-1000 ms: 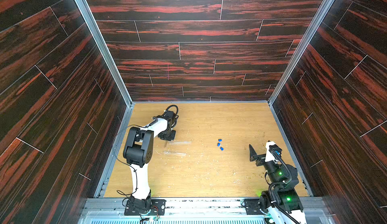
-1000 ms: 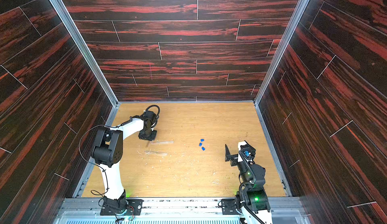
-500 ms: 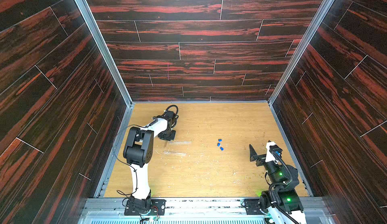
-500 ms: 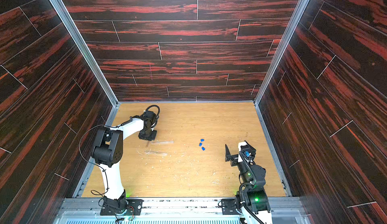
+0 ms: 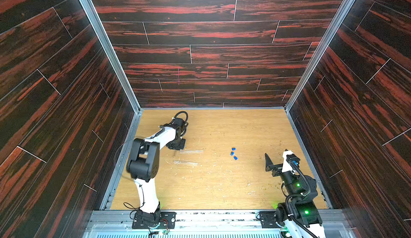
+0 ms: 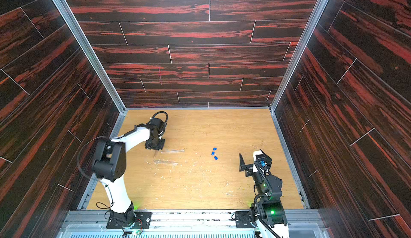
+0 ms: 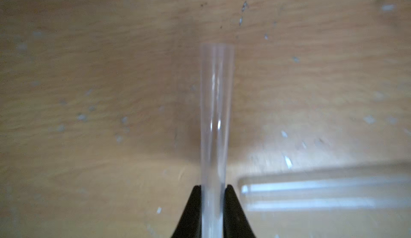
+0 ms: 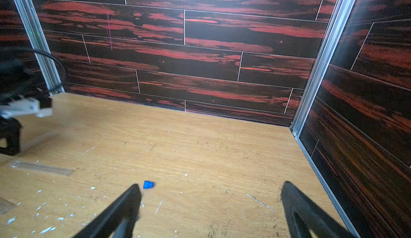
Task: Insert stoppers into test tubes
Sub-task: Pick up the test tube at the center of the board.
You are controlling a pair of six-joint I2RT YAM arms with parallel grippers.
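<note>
My left gripper (image 7: 213,186) is shut on a clear test tube (image 7: 216,114), which sticks straight out past the fingertips above the wood floor. In both top views this gripper (image 5: 176,146) (image 6: 155,146) hangs at the left of the floor. A second test tube (image 5: 191,151) (image 7: 322,194) lies just beside it, and another (image 5: 185,162) (image 6: 165,161) a little nearer. Three blue stoppers (image 5: 233,153) (image 6: 214,153) lie clustered mid-floor. My right gripper (image 5: 277,159) (image 8: 211,186) is open and empty, with one stopper (image 8: 148,184) in view of its wrist camera.
Dark wood-grain walls (image 5: 200,47) close in the floor on three sides, with metal corner posts (image 5: 106,47). Pale flecks and scratches (image 5: 211,170) litter the wood. A metal rail (image 5: 211,216) carries both arm bases at the front.
The left arm now shows motion blur and has shifted slightly with the tube in its grip. The right arm, the stoppers and the lying tubes have not moved.
</note>
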